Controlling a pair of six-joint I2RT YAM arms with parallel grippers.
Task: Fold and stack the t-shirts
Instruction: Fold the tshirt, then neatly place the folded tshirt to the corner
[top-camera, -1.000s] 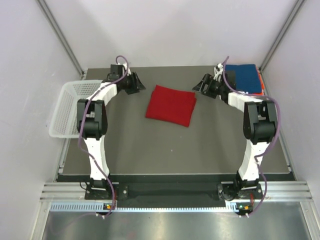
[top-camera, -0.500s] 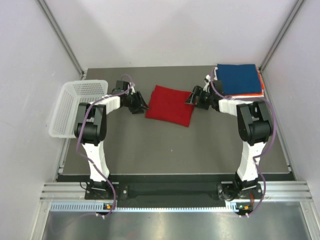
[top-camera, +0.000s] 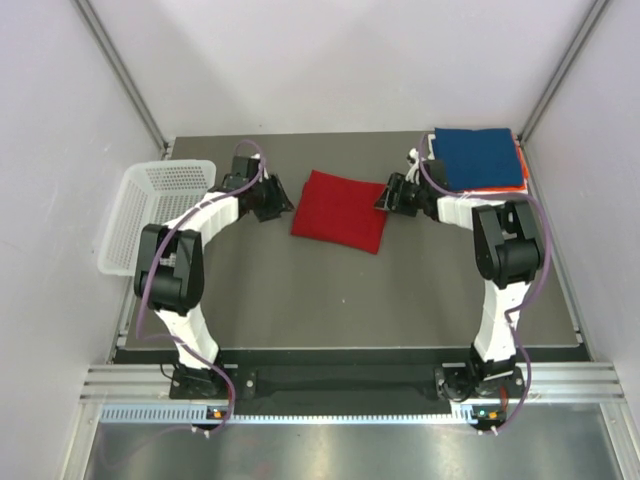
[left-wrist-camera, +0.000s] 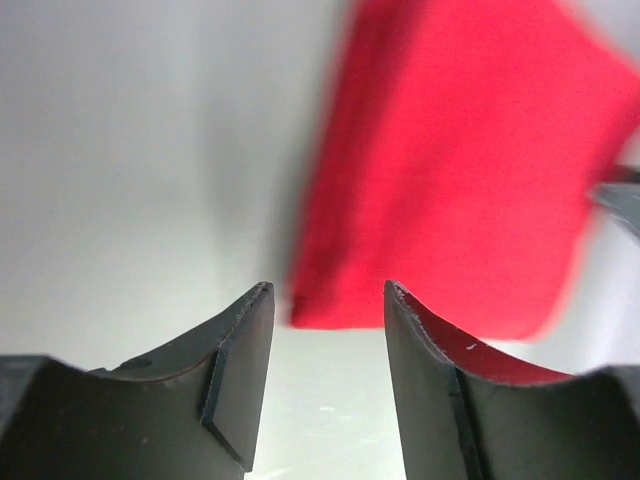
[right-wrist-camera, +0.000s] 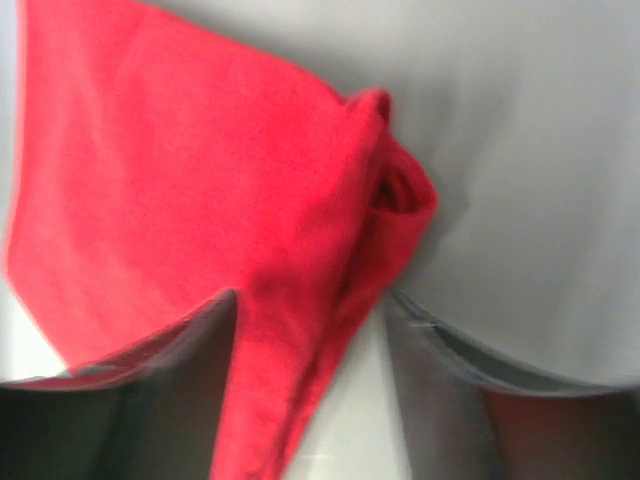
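So the red t-shirt is found already folded into a rough square, laid flat around the middle of the table, and it's bracketed from both sides. The left gripper is moving just beside the shirt's left edge. Its jaws are spread and the red cloth is seen just beyond their tips, so nothing is grasped there; it looks lined up to be slid onto that corner. The right gripper is set over the opposite corner with the bunched hem lying between its fingers. The cloth is only straddled, not actually pinched. Both ends being taken makes sense if the bundle is meant to be lifted without the fold being lost. The likely destination is the stack in the far right corner, where a blue t-shirt is laid on top of an orange t-shirt. The mesh basket at the left edge isn't involved.
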